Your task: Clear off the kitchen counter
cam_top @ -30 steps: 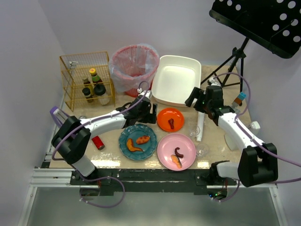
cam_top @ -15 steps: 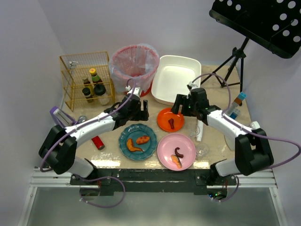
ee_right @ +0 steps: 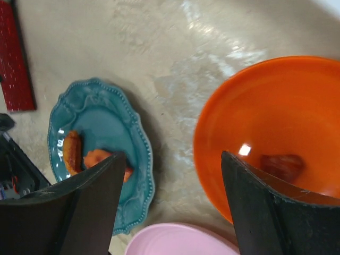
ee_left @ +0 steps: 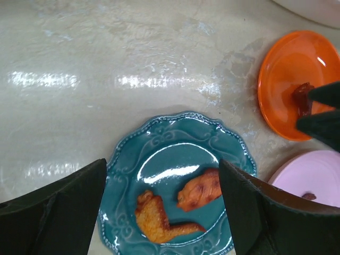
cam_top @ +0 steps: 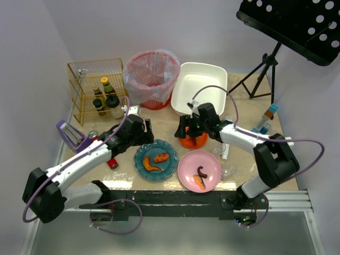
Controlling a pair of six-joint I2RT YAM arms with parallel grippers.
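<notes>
The beige marbled kitchen counter [cam_top: 249, 109] holds three plates. A teal plate [cam_top: 155, 160] carries two fried chicken pieces [ee_left: 199, 189]. An orange plate [cam_top: 192, 140] holds a dark brown food piece [ee_right: 281, 164]. A pink plate [cam_top: 199, 170] holds two more food pieces. My left gripper [cam_top: 142, 133] hovers open and empty just beyond the teal plate [ee_left: 175, 159]. My right gripper [cam_top: 188, 132] hovers open and empty over the left edge of the orange plate [ee_right: 276, 117]; the teal plate [ee_right: 101, 149] lies to its left.
At the back stand a yellow wire basket of bottles [cam_top: 98, 90], a red bin with a plastic liner [cam_top: 151, 77] and a white tub [cam_top: 199, 87]. A small red bottle [cam_top: 110, 160] lies at the left. A clear glass [cam_top: 228, 168], a white tube [cam_top: 226, 147] and a tripod [cam_top: 260, 74] are at the right.
My right gripper has swung left from beside the white tub to over the orange plate. My left gripper has pulled back left from beside the orange plate to near the teal plate.
</notes>
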